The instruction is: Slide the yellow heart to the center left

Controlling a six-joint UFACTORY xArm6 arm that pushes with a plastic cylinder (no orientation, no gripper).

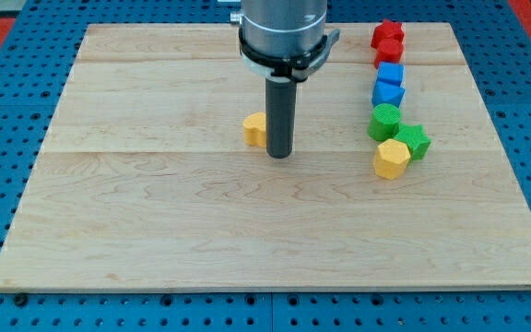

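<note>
my tip (280,155) has no jaws to open or close; it is a bare rod, holding nothing. the yellow heart (255,130) sits touching it, just to the view's left and slightly above. it looks small, rigid and light, likely to slide easily on the wooden board (155,231); i would press its right flank squarely, or it may spin off.

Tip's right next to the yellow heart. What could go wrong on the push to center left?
1. My tip sits at the lower right edge of the yellow heart, so an off-centre push may spin it or let it slip away.
2. The rod hides part of the heart, so contact is hard to confirm.
</note>
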